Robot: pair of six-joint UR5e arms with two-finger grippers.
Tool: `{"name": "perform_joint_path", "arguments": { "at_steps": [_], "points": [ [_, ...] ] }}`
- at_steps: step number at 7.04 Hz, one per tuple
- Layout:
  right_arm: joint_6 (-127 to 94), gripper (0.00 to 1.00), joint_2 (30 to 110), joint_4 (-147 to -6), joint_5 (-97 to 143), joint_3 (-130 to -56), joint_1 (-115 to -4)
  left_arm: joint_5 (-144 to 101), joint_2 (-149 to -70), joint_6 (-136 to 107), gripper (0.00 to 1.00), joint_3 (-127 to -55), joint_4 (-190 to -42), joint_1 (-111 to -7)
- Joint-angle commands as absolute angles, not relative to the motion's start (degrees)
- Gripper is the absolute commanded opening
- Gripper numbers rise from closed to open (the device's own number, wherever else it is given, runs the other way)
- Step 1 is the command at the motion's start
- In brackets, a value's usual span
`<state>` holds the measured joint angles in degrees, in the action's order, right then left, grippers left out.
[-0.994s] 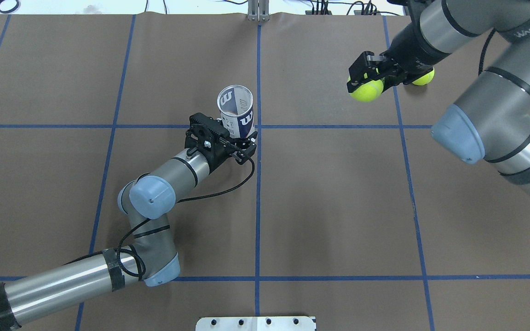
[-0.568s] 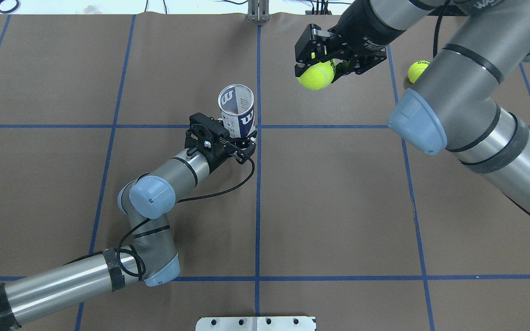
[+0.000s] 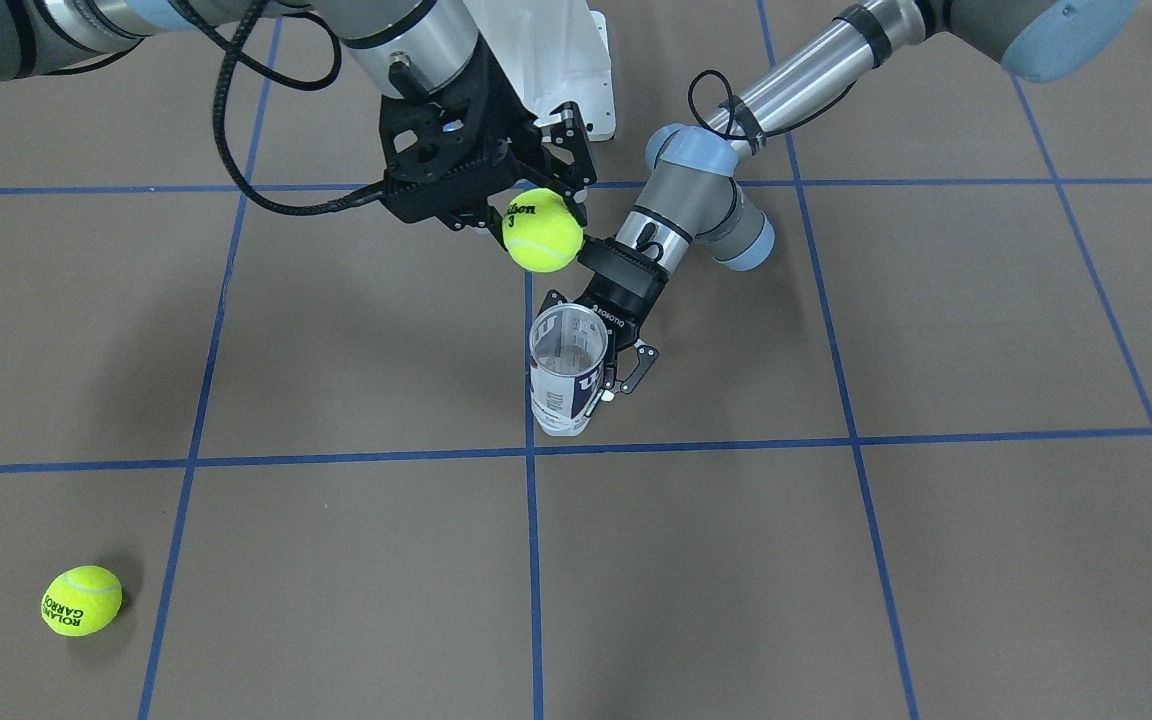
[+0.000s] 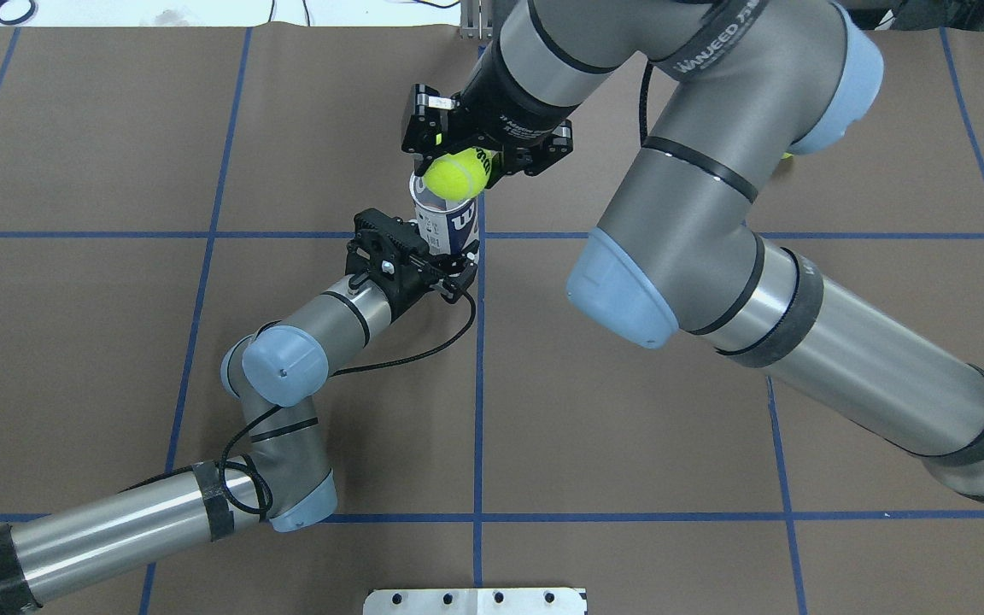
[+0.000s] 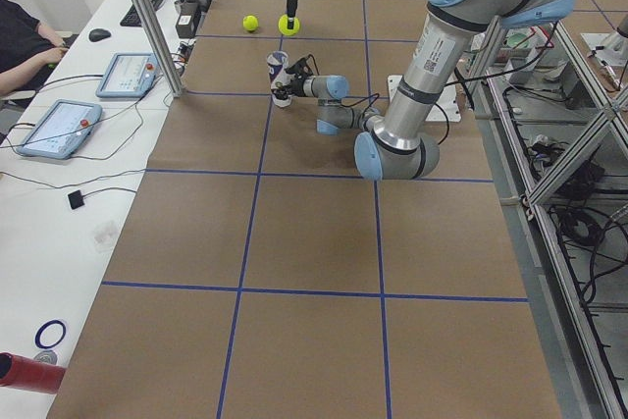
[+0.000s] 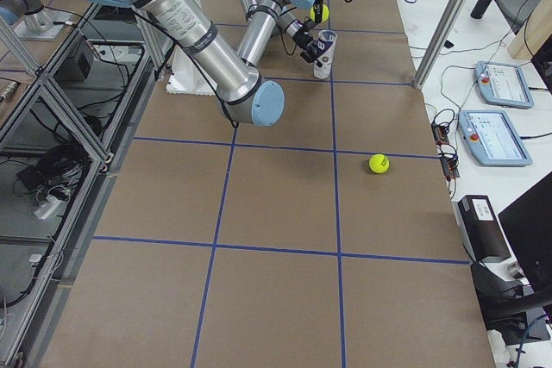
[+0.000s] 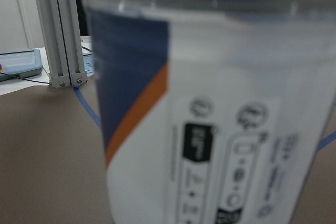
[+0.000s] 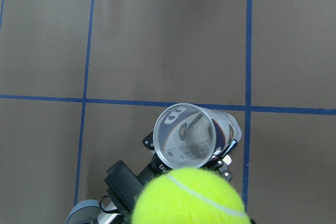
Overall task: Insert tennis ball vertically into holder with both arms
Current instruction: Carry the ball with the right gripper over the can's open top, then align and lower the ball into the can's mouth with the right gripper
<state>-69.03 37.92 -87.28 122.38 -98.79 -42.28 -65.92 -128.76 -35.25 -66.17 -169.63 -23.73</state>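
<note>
The holder point(image 3: 562, 385), a clear tube with a white and navy label, stands upright near the table's middle with its mouth open upward. My left gripper point(image 4: 451, 258) is shut around its middle from the side; the label point(image 7: 210, 119) fills the left wrist view. A yellow-green tennis ball point(image 3: 542, 231) hangs in the air above the holder, with my right gripper point(image 4: 456, 167) shut on it. In the right wrist view the ball point(image 8: 189, 198) sits low in the frame and the holder's open mouth point(image 8: 185, 136) lies just beyond it. From overhead the ball point(image 4: 453, 175) overlaps the holder's point(image 4: 458, 227) far rim.
A second tennis ball point(image 3: 82, 600) lies loose on the brown mat, far toward the robot's right. The white pedestal base point(image 4: 475, 600) sits at the robot's edge. An aluminium post point(image 4: 479, 21) stands at the far edge. Tablets point(image 5: 59, 128) lie on a side table.
My right arm has swung leftward with the tennis ball, from the table's far right to over the holder. The left arm and the holder have stayed still.
</note>
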Motion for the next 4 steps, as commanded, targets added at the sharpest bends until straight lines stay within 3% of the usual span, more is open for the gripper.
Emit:
{"name": "perform_joint_path", "arguments": {
  "at_steps": [1,4],
  "points": [
    [-68.65,0.0,33.85,-87.19,121.2,-92.49,-41.48,-65.92,-128.85,-35.07,0.75,-66.18,-169.63,-23.73],
    [-68.2,0.0,33.57,-87.1,120.24,-90.71,-43.06,-65.92,-128.85,-34.98,0.75,-66.18,-169.63,-23.73]
  ]
}}
